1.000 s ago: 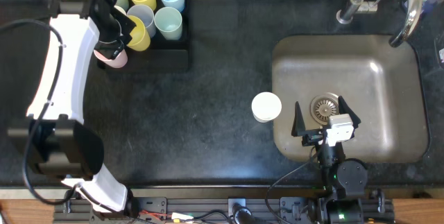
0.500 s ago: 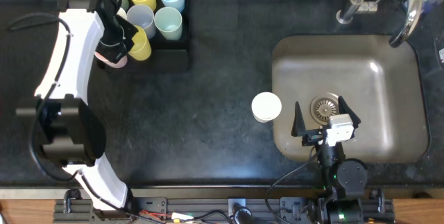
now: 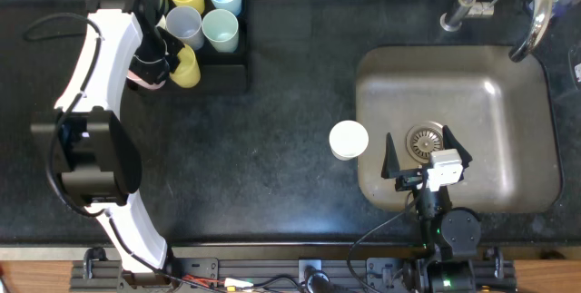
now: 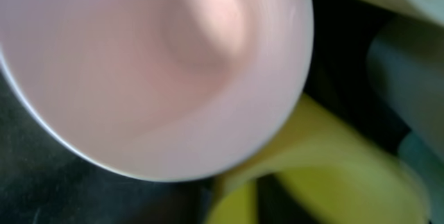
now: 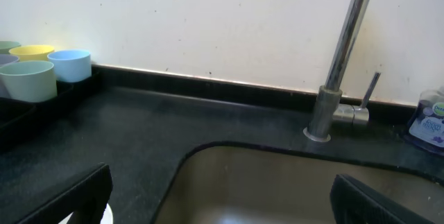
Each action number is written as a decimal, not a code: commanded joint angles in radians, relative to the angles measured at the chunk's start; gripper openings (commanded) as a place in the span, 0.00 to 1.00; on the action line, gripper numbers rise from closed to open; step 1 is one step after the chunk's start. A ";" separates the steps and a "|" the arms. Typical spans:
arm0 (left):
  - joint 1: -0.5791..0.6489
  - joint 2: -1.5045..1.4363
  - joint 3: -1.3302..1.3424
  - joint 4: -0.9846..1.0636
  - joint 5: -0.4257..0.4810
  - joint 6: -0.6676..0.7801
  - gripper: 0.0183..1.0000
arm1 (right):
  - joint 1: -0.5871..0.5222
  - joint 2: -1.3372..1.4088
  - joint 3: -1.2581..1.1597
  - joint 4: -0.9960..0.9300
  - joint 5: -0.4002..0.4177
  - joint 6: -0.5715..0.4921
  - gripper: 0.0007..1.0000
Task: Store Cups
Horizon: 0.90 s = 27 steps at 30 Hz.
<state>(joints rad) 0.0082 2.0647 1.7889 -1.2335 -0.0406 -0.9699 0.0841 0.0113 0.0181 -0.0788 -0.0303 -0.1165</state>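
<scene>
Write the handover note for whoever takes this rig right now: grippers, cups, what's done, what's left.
Left gripper: shut on the yellow cup's rim, at the front of the black tray, close to the pink cup.
Right gripper: open, above the sink.
Done: six cups stand in the tray's back rows, with the pink cup in front.
Left: set the yellow cup in the tray, then fetch the white cup from the counter by the sink's rim.

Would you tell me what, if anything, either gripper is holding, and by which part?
The left gripper holds the yellow cup by its rim. The right gripper is open and empty.
</scene>
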 commanded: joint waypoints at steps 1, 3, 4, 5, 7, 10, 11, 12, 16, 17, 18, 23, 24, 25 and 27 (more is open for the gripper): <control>-0.010 0.016 -0.006 0.002 -0.002 -0.007 0.90 | 0.000 -0.008 -0.013 0.005 -0.010 0.000 1.00; -0.014 0.011 -0.006 0.000 0.002 -0.007 1.00 | 0.000 -0.008 -0.013 0.005 -0.010 0.000 1.00; -0.018 0.000 -0.006 -0.001 0.003 -0.007 1.00 | 0.000 -0.008 -0.013 0.005 -0.010 0.000 1.00; -0.021 -0.011 -0.006 -0.002 0.002 -0.007 1.00 | 0.000 -0.008 -0.013 0.005 -0.010 0.000 1.00; -0.026 -0.053 -0.006 -0.002 0.002 -0.003 1.00 | 0.000 -0.008 -0.013 0.005 -0.010 0.000 1.00; -0.031 -0.119 -0.006 -0.008 0.002 -0.003 1.00 | 0.000 -0.008 -0.013 0.005 -0.010 0.000 1.00; -0.032 -0.153 -0.006 -0.014 0.002 -0.003 1.00 | 0.000 -0.008 -0.013 0.005 -0.010 0.000 1.00; -0.035 -0.216 -0.006 -0.037 0.002 -0.003 1.00 | 0.000 -0.008 -0.013 0.005 -0.010 0.000 1.00; -0.037 -0.374 -0.006 -0.126 -0.022 0.035 1.00 | 0.000 -0.008 -0.013 0.005 -0.010 0.000 1.00; -0.037 -0.426 -0.006 -0.163 -0.039 0.074 1.00 | 0.000 -0.008 -0.013 0.005 -0.010 0.000 1.00; -0.037 -0.464 -0.006 -0.191 -0.051 0.109 1.00 | 0.000 -0.008 -0.013 0.005 -0.010 0.000 1.00; -0.037 -0.752 -0.077 -0.354 -0.097 0.342 1.00 | 0.000 -0.008 -0.013 0.005 -0.010 0.000 1.00; -0.037 -0.867 -0.158 -0.357 -0.096 0.436 1.00 | 0.000 -0.008 -0.013 0.005 -0.010 0.000 1.00; -0.037 -0.932 -0.212 -0.347 -0.096 0.496 1.00 | 0.000 -0.008 -0.013 0.005 -0.010 0.000 1.00; -0.037 -1.144 -0.436 -0.248 -0.095 0.698 1.00 | 0.000 -0.008 -0.013 0.005 -0.010 0.000 1.00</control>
<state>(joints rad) -0.0200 1.1439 1.5879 -1.5692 -0.1104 -0.6109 0.0841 0.0113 0.0181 -0.0799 -0.0303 -0.1162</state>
